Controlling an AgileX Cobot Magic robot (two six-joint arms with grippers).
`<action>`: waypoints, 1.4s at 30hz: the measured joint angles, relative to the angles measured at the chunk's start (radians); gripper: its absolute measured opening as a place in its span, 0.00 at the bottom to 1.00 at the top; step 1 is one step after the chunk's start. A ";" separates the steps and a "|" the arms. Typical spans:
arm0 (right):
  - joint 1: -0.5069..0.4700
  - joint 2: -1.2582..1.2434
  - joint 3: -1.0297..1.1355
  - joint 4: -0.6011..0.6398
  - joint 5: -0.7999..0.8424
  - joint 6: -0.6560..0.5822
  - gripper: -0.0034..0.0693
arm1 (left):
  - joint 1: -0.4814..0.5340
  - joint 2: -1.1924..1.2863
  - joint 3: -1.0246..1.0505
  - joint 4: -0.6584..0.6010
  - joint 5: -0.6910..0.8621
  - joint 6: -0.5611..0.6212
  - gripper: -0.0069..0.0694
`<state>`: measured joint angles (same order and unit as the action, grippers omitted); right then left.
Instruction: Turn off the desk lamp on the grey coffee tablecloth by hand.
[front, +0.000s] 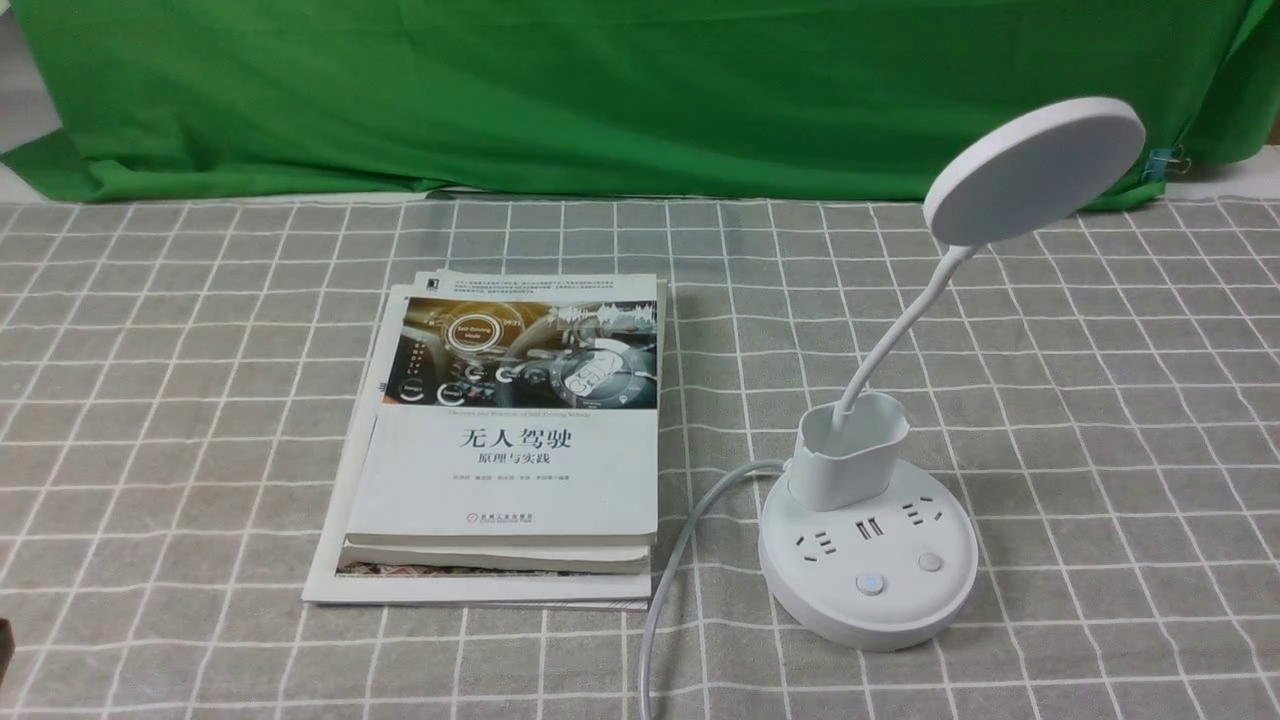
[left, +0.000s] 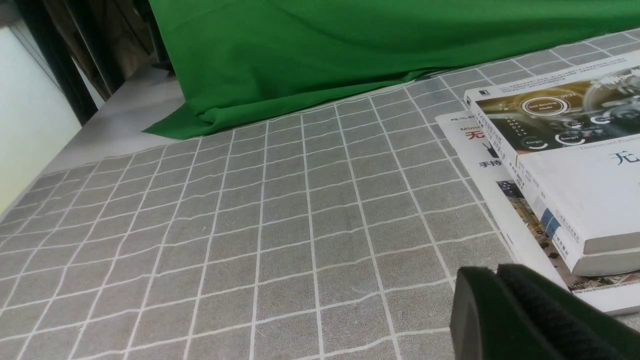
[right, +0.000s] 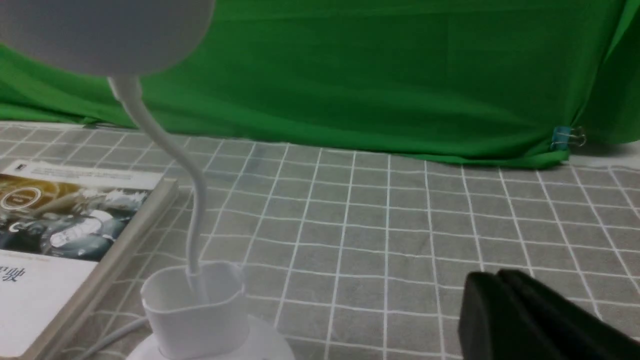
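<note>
The white desk lamp (front: 868, 540) stands on the grey coffee tablecloth (front: 1100, 420), right of centre. Its disc head (front: 1033, 170) tilts up on a thin neck above a cup holder (front: 848, 450). The round base carries sockets and two buttons (front: 870, 584). I cannot tell whether the lamp is lit. In the right wrist view the lamp (right: 192, 305) shows close by, and my right gripper (right: 495, 278) is shut and empty above the cloth beside it. My left gripper (left: 492, 272) is shut and empty beside the books. Neither gripper shows in the front view.
A stack of books (front: 510, 440) lies left of the lamp, also in the left wrist view (left: 565, 165). The lamp's white cord (front: 680, 560) runs toward the front edge. A green backdrop cloth (front: 600, 90) hangs behind, held by a clip (front: 1165, 160).
</note>
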<state>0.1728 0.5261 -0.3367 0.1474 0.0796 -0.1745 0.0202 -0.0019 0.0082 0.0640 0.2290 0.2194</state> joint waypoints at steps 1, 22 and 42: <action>0.000 -0.050 0.045 0.000 -0.024 -0.001 0.10 | 0.000 0.000 0.000 0.000 0.000 0.000 0.12; -0.029 -0.235 0.338 -0.002 -0.057 0.000 0.11 | 0.000 0.000 0.000 0.000 0.000 -0.001 0.12; -0.138 -0.525 0.344 -0.002 -0.056 0.001 0.12 | 0.000 0.003 0.000 -0.001 0.005 -0.001 0.12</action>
<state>0.0346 0.0013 0.0072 0.1452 0.0238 -0.1739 0.0202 0.0014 0.0082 0.0631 0.2339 0.2183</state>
